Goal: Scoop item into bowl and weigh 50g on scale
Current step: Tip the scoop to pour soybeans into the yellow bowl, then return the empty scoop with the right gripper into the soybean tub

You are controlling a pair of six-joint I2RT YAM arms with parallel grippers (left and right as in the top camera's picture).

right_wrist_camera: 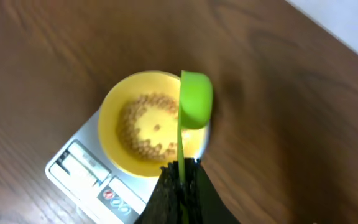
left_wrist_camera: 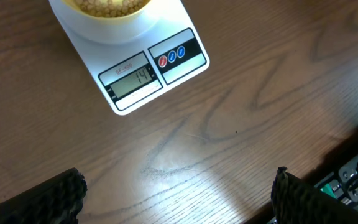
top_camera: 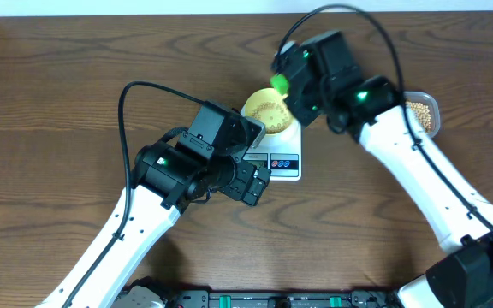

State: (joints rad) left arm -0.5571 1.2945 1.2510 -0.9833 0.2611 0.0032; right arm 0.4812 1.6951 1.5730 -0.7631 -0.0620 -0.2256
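The pale yellow bowl [top_camera: 270, 113] sits on the white scale [top_camera: 282, 161] and holds a ring of tan beans [right_wrist_camera: 143, 124]. The bowl [right_wrist_camera: 114, 140] and scale [right_wrist_camera: 82, 171] also show in the right wrist view. The scale's display [left_wrist_camera: 132, 81] reads 14. My right gripper [right_wrist_camera: 182, 171] is shut on the handle of a green scoop [right_wrist_camera: 194, 99], whose cup hangs over the bowl's far rim, tipped on its side. The scoop shows green in the overhead view [top_camera: 278, 82]. My left gripper [left_wrist_camera: 176, 193] is open and empty over bare table in front of the scale.
A clear plastic tub [top_camera: 424, 111] with more beans stands at the right, behind my right arm. The table's front edge and some equipment [left_wrist_camera: 353, 174] show in a corner of the left wrist view.
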